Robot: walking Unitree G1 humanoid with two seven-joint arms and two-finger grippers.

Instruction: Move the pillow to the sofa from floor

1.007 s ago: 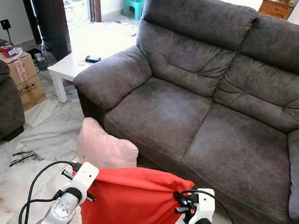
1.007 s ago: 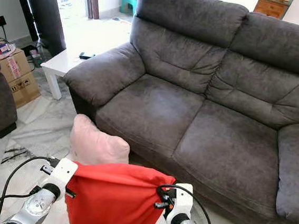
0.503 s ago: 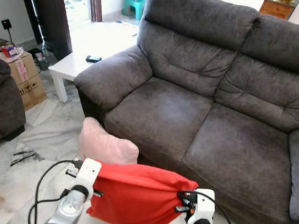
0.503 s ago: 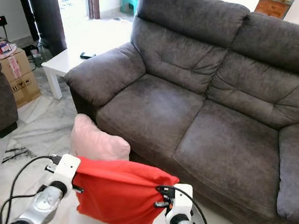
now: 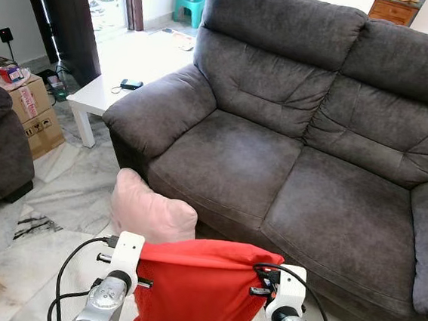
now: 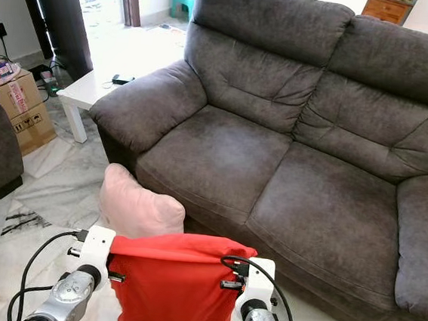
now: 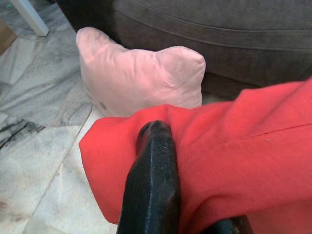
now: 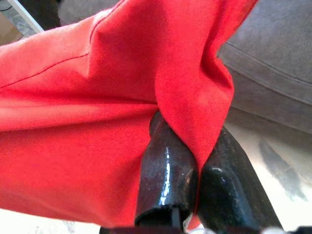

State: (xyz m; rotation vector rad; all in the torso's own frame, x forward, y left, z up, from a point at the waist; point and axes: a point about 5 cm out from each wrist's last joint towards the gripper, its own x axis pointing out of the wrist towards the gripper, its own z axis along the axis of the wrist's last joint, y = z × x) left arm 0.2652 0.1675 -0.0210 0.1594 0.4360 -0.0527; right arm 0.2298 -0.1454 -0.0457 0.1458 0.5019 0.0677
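Nearest the camera, a bright red fabric pillow point(image 5: 198, 288) is held up off the floor between two tools. The left tool point(image 7: 161, 146) is pinched on the pillow's left top corner, and the right tool point(image 8: 195, 180) has its two black fingers pressed together on a fold of the right corner. Half a second ago the pillow hung at about the same height but slanted, its bottom edge inside the frame; now its top edge lies more level between the wrists, though a second ago it filled the foreground much as it does now. The sofa's place in the view has barely shifted, so little approach has been made. From this it is judged that the carry is under way with the grip secure, and the placing on the seat is not yet done.

Just behind the red pillow, a pale pink soft cushion point(image 5: 151, 209) rests on the marbled floor point(image 5: 57, 214) against the front of the dark grey two-seat fabric sofa point(image 5: 297, 161). Farther left, a white low counter point(image 5: 102, 97) stands beside the sofa arm, with a cardboard box point(image 5: 33, 109) near it.

Counted: two tools, two pillows (one red, one pink), one sofa ahead with two seat cushions, one counter.
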